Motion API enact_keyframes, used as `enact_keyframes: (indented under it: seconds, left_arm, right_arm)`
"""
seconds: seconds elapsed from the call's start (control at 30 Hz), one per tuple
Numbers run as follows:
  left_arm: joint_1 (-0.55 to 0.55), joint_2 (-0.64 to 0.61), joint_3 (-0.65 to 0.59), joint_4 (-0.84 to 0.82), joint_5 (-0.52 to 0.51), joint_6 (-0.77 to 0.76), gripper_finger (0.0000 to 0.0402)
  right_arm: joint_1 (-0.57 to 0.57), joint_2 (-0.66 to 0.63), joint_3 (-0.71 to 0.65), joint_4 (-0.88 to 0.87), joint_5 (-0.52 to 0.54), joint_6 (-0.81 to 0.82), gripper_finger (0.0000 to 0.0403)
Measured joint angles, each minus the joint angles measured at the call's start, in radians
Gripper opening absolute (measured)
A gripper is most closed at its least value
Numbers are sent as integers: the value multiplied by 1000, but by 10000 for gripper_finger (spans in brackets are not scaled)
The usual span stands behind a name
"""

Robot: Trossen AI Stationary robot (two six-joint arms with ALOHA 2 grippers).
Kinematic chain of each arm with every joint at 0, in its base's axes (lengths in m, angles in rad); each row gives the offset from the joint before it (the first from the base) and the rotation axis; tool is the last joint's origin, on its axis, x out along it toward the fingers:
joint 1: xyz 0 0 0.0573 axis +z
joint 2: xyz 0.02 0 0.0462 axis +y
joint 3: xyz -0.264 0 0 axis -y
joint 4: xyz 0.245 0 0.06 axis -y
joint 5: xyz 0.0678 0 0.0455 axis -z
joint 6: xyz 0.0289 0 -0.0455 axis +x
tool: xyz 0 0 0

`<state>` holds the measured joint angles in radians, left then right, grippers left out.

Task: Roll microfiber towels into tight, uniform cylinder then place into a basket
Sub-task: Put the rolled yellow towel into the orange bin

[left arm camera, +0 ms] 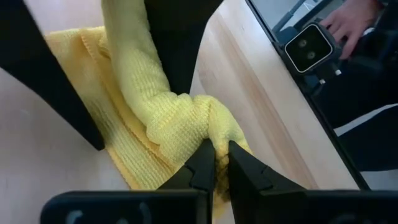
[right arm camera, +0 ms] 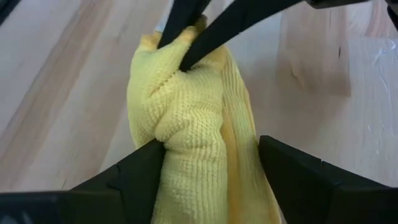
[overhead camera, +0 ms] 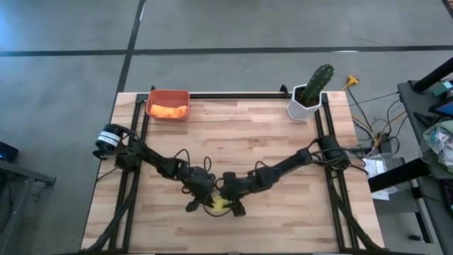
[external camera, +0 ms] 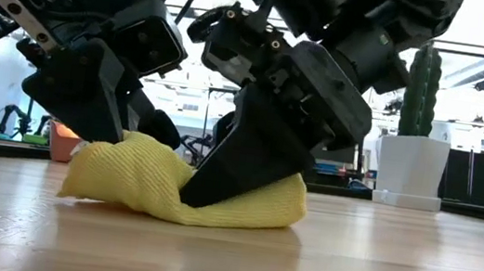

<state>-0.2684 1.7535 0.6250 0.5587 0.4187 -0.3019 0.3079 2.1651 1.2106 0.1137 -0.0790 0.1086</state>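
Left gripper [left arm camera: 216, 163]: jaws drawn narrow, pinching a fold of the yellow towel [left arm camera: 180, 124] between the fingertips [left arm camera: 202, 163]. In the high view this gripper [overhead camera: 200, 193] sits near the bench's front edge, about midway along it.

Right gripper [right arm camera: 211, 155]: jaws spread wide, straddling the bunched towel [right arm camera: 186, 124], one finger [right arm camera: 140, 168] against each side of the roll. In the high view the right gripper [overhead camera: 232, 195] lies just beside the left one, the two meeting over the cloth. In the low view its dark finger [external camera: 238, 168] presses down across the towel's middle.

Yellow towel: gathered into a thick, uneven roll lying on the bench [overhead camera: 283, 212]. In the low view the towel [external camera: 133, 177] rests directly on the wood, humped at one end and rounded at the other. In the high view only a small yellow patch [overhead camera: 221, 204] shows between the two grippers.

Basket [overhead camera: 168, 94]: at the bench's back edge near the back left corner, well apart from both grippers. An orange towel [overhead camera: 170, 110] lies inside it.

Cactus pot [overhead camera: 306, 108]: white, with a green cactus [overhead camera: 319, 78], at the back right corner. In the low view the pot [external camera: 409, 170] stands far behind the grippers.

The left wrist view shows a person's hand [left arm camera: 348, 25] beyond the bench's edge.
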Motion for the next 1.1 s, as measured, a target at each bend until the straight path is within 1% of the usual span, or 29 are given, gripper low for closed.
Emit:
enact_keyframes:
  seconds: [0.1,0.2,0.3,0.43,0.47,0.6,0.73,0.83,0.93,1.03,1.1]
  left_arm:
    - [0,0,0,0,0,1,10]
    - [0,-1,-4,-4,-1,1,10]
    - [0,-7,-11,-42,-2,-2,10]
    - [0,-26,-28,-70,-3,-2,14]
    - [0,-35,-36,-71,-4,6,19]
    - [5,-97,-74,-117,-6,48,60]
    - [26,-227,-106,-313,-8,52,114]
    - [41,-373,-131,-434,-14,49,148]
    - [44,-544,-140,-593,-61,43,172]
    - [45,-719,-128,-750,-136,-8,184]
    - [46,-835,-116,-794,-173,-51,186]
  right_arm:
    - [-1,0,0,-2,-14,11,244]
    - [-1,-3,5,-9,-15,18,208]
    - [-2,-2,20,-23,-23,26,149]
    - [-3,1,48,-34,-43,72,51]
    - [-5,2,57,-37,-53,76,32]
    - [-7,5,99,-91,-68,74,26]
    - [-12,3,147,-194,-69,59,26]
    - [-25,-4,175,-246,-70,59,25]
    - [-52,-22,202,-300,-61,69,24]
    - [-103,-49,240,-339,-54,88,24]
    - [-144,-67,275,-360,-51,89,24]
